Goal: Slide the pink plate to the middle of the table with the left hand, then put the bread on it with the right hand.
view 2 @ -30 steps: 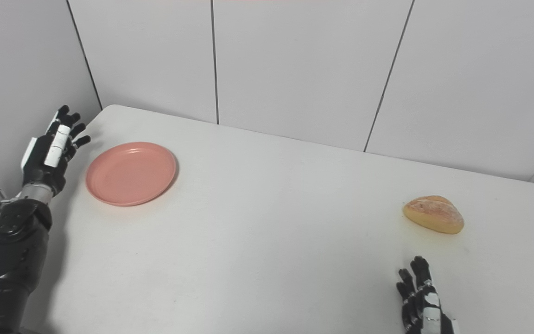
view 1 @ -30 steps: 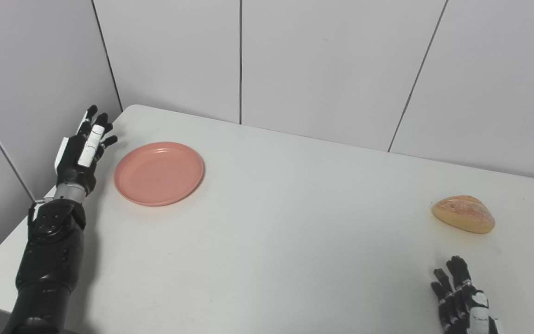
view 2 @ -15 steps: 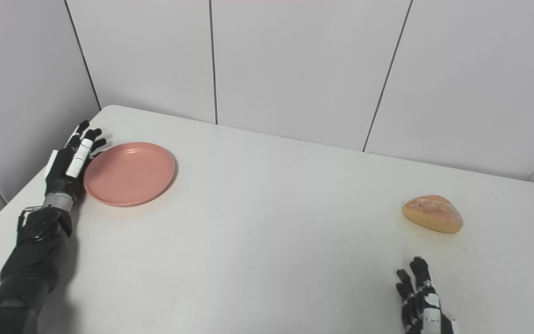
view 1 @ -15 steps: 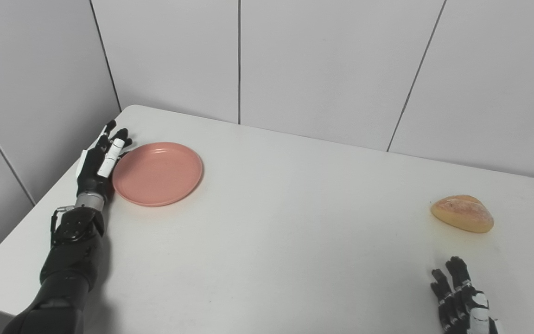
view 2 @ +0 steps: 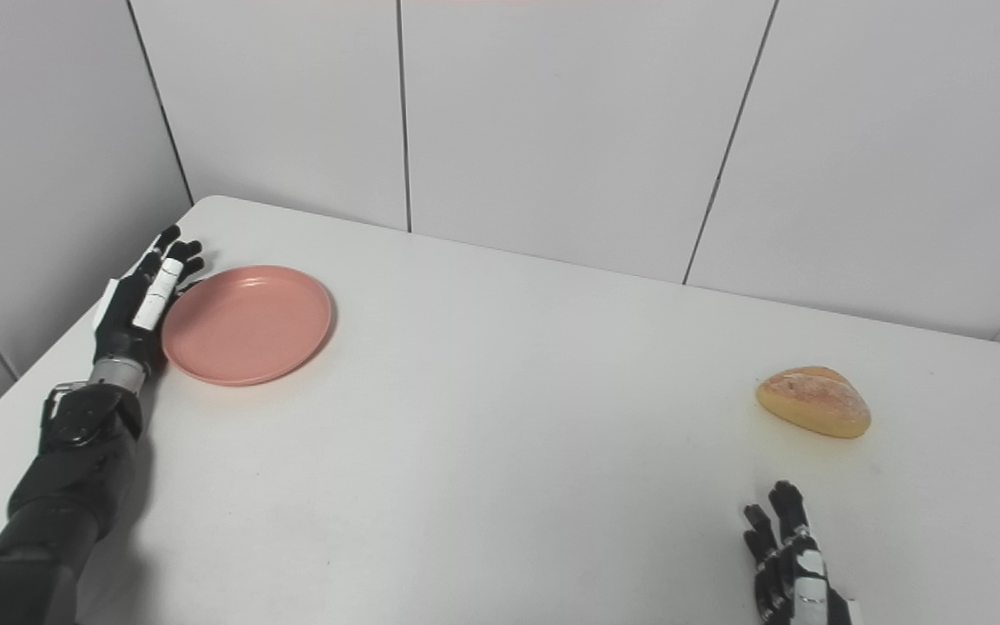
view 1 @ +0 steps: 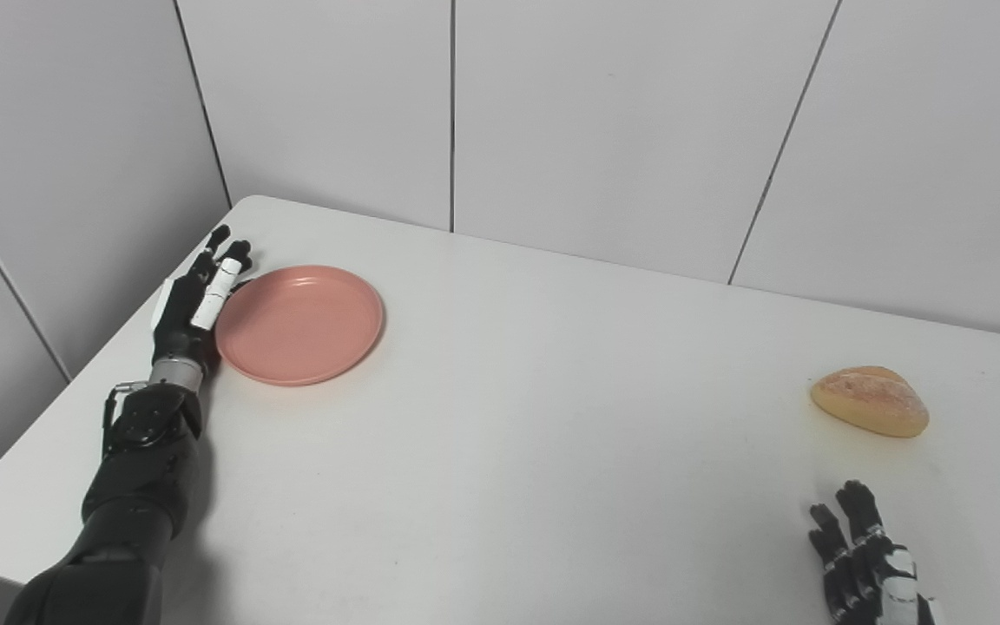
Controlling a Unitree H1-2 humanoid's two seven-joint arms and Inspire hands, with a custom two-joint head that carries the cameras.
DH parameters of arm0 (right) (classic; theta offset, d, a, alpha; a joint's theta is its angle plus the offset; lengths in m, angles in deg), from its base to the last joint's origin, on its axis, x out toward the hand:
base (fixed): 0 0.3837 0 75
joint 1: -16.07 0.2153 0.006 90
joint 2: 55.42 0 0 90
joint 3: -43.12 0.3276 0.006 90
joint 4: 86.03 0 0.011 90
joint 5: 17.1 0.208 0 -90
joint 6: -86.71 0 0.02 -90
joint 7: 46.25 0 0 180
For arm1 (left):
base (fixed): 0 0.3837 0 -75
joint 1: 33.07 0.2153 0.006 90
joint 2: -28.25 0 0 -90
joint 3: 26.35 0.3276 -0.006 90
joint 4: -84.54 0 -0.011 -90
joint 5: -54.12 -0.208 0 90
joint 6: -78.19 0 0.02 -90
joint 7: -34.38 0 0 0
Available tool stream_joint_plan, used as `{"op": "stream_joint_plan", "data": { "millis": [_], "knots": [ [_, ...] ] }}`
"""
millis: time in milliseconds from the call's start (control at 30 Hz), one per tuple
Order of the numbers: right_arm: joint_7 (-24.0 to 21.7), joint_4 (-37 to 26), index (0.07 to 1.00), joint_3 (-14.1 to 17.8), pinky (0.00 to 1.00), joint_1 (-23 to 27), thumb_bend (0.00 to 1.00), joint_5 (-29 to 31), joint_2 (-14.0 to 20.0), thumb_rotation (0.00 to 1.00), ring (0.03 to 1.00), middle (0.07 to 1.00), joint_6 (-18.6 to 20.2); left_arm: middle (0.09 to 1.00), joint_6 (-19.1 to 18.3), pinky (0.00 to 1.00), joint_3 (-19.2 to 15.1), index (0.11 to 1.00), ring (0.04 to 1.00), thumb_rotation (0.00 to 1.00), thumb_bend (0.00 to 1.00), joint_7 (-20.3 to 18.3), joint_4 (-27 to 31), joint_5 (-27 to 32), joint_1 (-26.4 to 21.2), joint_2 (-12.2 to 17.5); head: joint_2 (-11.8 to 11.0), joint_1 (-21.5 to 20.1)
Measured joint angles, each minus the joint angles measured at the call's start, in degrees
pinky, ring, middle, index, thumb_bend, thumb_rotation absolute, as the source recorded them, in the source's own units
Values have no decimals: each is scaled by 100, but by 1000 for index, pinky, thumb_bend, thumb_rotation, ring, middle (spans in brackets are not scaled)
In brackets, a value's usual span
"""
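Left robot hand at the pink plate's rim

The left robot hand (view 1: pixel 192 299) lies flat, fingers spread, against the left rim of the pink plate (view 1: pixel 299 324) near the counter's (view 1: pixel 500 451) far-left corner. The right robot hand (view 1: pixel 865 555) rests spread, holding nothing, near the bread (view 1: pixel 869 400) at right.

No readable text, labels or numbers anywhere in view.
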Motion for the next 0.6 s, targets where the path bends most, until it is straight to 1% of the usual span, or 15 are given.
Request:
{"op": "stream_joint_plan", "data": {
  "millis": [133,167,200,233,300,367,400,467,533,600],
  "knots": [
    [4,-4,955,-1,1000,-2,757,-2,-2,926,947,986,0,928,-3,794,-7,944,913,724,976,-127,19,115,-5,-28,53,-35],
    [8,-6,953,-2,1000,-3,761,-2,-3,922,946,984,1,930,-13,773,-3,951,916,731,967,-142,52,122,-3,-42,53,-35],
    [10,-10,952,-2,1000,-6,763,-3,-4,919,945,984,0,931,-25,763,2,955,917,735,962,-155,145,123,23,-71,70,-44],
    [13,-14,950,-3,1000,-9,763,-2,-6,915,947,986,1,930,-47,755,6,960,913,725,932,-180,292,145,74,-116,70,-44],
    [20,-28,952,-6,1000,-23,760,1,-15,915,948,988,1,925,-80,748,12,958,906,721,907,-266,579,248,165,-233,88,-62],
    [23,-38,952,-20,1000,-34,752,1,-20,912,947,987,2,931,-109,773,22,961,912,711,888,-342,688,287,195,-302,88,-62],
    [22,-40,950,-28,1000,-35,752,1,-20,909,945,985,2,927,-181,784,21,963,914,706,886,-367,755,325,213,-326,88,-79],
    [24,-42,947,-35,1000,-36,769,-3,-20,892,938,980,3,928,-269,790,36,970,922,700,908,-452,856,370,243,-370,79,-97],
    [38,-41,948,-36,1000,-35,774,-5,-25,885,935,981,3,937,-303,771,73,977,927,696,955,-492,896,370,249,-396,70,-105],
    [47,-42,949,-40,1000,-34,773,-13,-32,885,935,982,3,937,-303,764,109,977,927,694,965,-543,915,370,259,-398,70,-114]
  ]
}}
